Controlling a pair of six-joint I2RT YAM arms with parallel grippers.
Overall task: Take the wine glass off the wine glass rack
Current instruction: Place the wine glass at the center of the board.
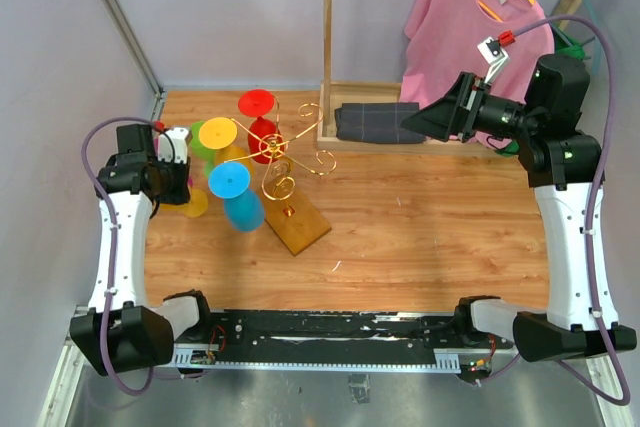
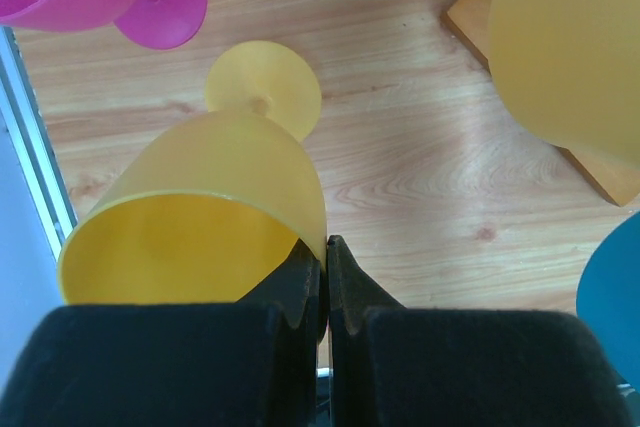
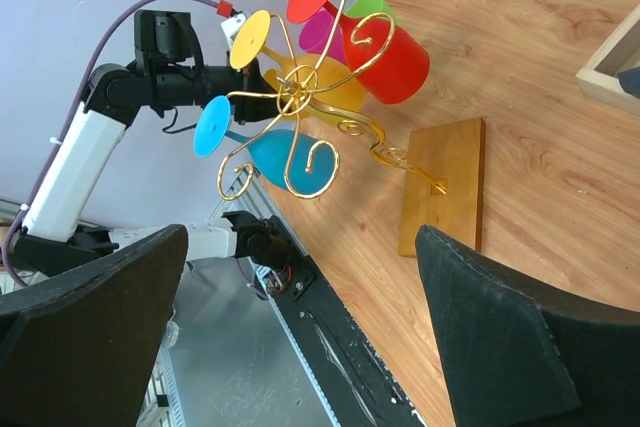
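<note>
Gold wire rack [image 1: 290, 162] stands on its wooden base [image 1: 297, 219] at table [image 1: 430, 227] left-centre, with red [image 1: 262, 127], orange [image 1: 222, 137] and blue [image 1: 238, 197] glasses hanging from its arms. Your left gripper [image 2: 326, 267] has its fingers pinched together on the rim of a yellow glass [image 2: 215, 217] standing on the table. Your right gripper [image 1: 425, 119] is raised, spread wide, holding nothing.
</note>
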